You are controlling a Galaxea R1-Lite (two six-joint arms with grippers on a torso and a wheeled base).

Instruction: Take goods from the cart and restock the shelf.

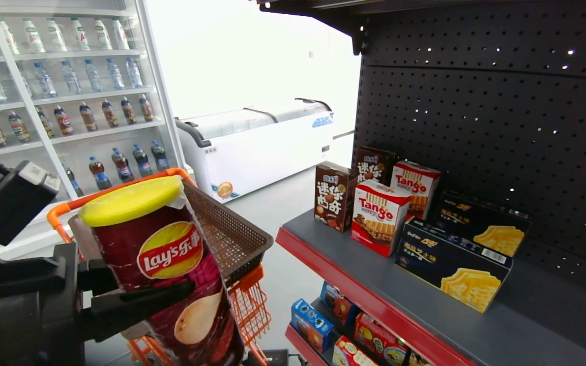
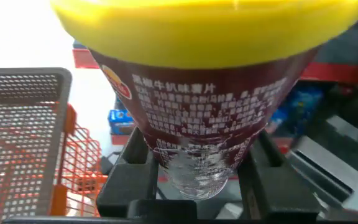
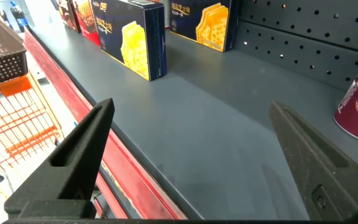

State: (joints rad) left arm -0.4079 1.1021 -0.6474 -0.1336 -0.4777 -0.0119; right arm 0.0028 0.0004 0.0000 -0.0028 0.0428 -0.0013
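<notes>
A bottle-filled drinks cooler (image 1: 64,101) stands beside a white chest freezer (image 1: 262,152).

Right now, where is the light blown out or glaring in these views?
Head view: the wall behind the freezer is washed white, light pricks through the pegboard holes. Left wrist view: white washout beside the chips can. Right wrist view: none.

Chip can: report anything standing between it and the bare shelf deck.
Nothing visible does: only open aisle separates the dark-red cylindrical chip can from the grey metal shelf deck, bare beside the navy cardboard boxes.
</notes>
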